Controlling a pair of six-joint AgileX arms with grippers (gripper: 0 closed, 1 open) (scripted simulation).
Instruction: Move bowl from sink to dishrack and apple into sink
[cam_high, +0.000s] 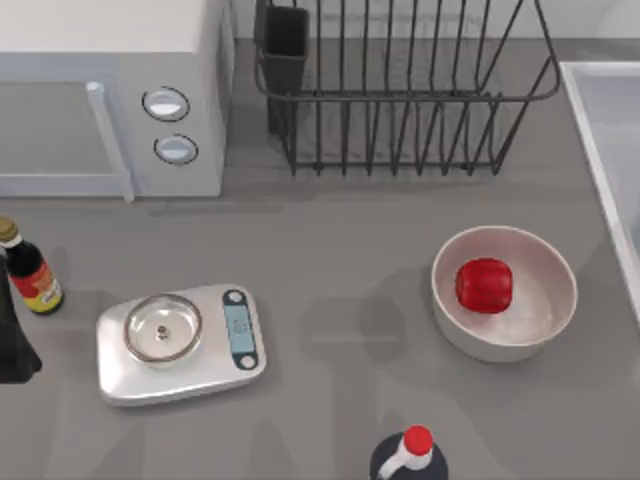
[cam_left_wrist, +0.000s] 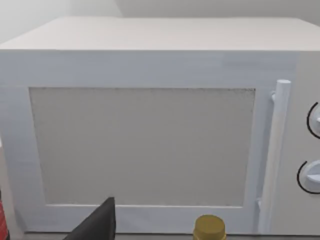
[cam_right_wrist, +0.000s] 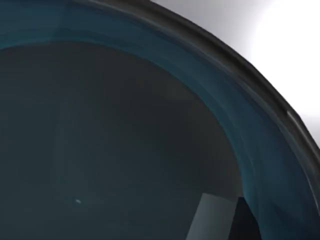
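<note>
Bowl-wise, the teal-blue bowl (cam_right_wrist: 125, 140) sits right up against the right wrist camera, its dark inside curving past, and honestly I can't tell whether either end effector is released or clenched. Over on the grey surface (cam_high: 340, 250) the apple (cam_high: 485, 285) sits inside a white bowl (cam_high: 560, 300), just left of the sink (cam_high: 600, 140). Dishrack (cam_high: 400, 100) stands at the back beside the microwave (cam_high: 110, 100), with a kitchen scale (cam_high: 180, 345) and a sauce bottle (cam_high: 30, 275) toward the left.

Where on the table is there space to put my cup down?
The bare grey counter between the silver kitchen scale and the big white bowl is free, as is the strip before the dark wire dishrack. It is crowded near the white microwave.
</note>
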